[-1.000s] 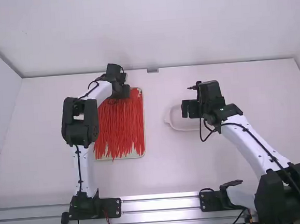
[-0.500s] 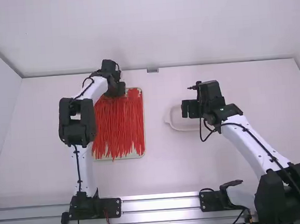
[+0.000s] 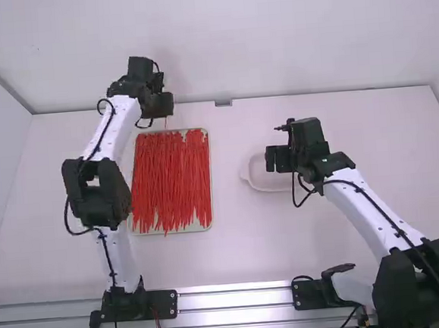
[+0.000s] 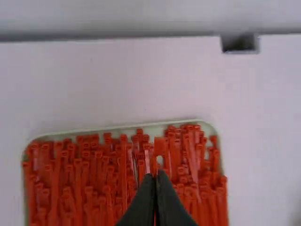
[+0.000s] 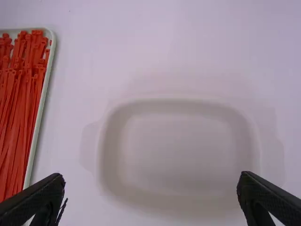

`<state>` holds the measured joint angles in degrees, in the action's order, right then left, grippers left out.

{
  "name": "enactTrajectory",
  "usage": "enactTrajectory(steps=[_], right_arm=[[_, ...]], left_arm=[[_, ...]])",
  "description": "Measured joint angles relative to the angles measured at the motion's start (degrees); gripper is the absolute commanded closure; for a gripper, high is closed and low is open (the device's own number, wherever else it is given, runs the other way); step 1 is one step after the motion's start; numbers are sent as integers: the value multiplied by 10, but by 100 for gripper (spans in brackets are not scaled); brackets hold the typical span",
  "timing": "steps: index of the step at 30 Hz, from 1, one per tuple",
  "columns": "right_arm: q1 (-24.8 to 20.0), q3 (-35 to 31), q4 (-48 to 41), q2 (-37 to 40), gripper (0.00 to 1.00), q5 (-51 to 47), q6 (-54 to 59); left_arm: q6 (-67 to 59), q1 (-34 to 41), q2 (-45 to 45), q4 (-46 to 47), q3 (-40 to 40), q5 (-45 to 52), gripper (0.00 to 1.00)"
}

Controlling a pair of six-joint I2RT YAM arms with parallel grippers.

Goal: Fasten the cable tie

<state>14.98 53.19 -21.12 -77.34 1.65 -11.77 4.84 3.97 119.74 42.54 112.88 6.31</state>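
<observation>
rising from the tray (image 4: 117,128), left fingers (image 4: 142,203) pinch 1 cable tie (image 4: 155,207).

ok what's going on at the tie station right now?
The left gripper is shut above the far end of the tray of orange ties, apparently pinching one cable tie; an orange sliver shows in its grip. The right gripper hangs open over the white dish, which looks empty.

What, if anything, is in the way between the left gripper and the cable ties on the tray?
Nothing visible. The left gripper, fingers shut, hangs above the far end of the tray, with only air between it and the orange cable ties. The right gripper is apart, over the white dish.
</observation>
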Motion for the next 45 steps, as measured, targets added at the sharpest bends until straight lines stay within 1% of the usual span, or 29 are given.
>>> enactTrajectory(steps=[3, 9, 21, 25, 28, 30, 31, 36, 37, 38, 39, 41, 42, 45], right_arm=[[0, 0, 2, 0, 2, -1, 2], [0, 0, 9, 0, 2, -1, 4], [0, 0, 9, 0, 2, 0, 4], [0, 0, 9, 0, 2, -1, 4], [0, 0, 8, 0, 2, -1, 4], [0, 0, 9, 0, 2, 0, 4], [0, 0, 9, 0, 2, -1, 3], [0, 0, 9, 0, 2, 2, 4], [0, 0, 9, 0, 2, 6, 4], [0, 0, 9, 0, 2, 9, 4], [0, 0, 12, 0, 2, 15, 6], [0, 0, 14, 0, 2, 25, 12], [0, 0, 16, 0, 2, 37, 18], [0, 0, 19, 0, 2, 62, 34]], left_arm=[[-2, 0, -63, 21, 9, 0, 99], [-4, 1, -145, 53, 13, 0, 99], [-17, 12, -217, 102, 13, -2, 99], [-16, 21, -244, 104, 13, -28, 98], [-16, 33, -276, 90, -3, -49, 99], [-16, 40, -313, 67, -38, -62, 99], [-16, 40, -318, 63, -44, -64, 99], [-14, 43, -411, -30, -177, -78, 99], [-14, 43, -432, -56, -215, -80, 99], [-14, 43, -441, -67, -232, -81, 99], [-11, 43, -467, -106, -281, -81, 99], [-9, 43, -490, -135, -325, -81, 99], [-10, 43, -512, -162, -366, -76, 99], [-9, 40, -544, -212, -428, -61, 99]])
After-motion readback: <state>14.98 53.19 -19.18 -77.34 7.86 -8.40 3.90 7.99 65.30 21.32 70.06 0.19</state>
